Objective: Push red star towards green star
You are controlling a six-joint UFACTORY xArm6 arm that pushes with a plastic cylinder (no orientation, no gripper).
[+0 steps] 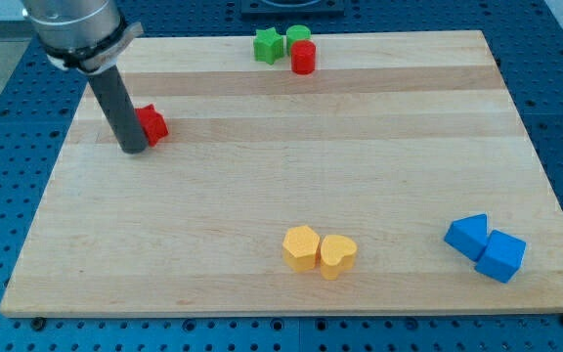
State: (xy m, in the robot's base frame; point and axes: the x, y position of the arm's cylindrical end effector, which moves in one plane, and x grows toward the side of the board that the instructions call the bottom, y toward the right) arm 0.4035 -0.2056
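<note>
The red star [152, 124] lies on the wooden board [281, 186] near the view's left, partly hidden by my rod. My tip [133, 150] rests on the board, touching the star's left side. The green star [268, 45] sits at the view's top centre, far to the upper right of the red star.
A green cylinder [298, 37] and a red cylinder [304, 58] stand right of the green star. A yellow hexagon [301, 247] and a yellow heart [337, 255] lie at bottom centre. Two blue blocks [468, 236] [501, 256] lie at bottom right.
</note>
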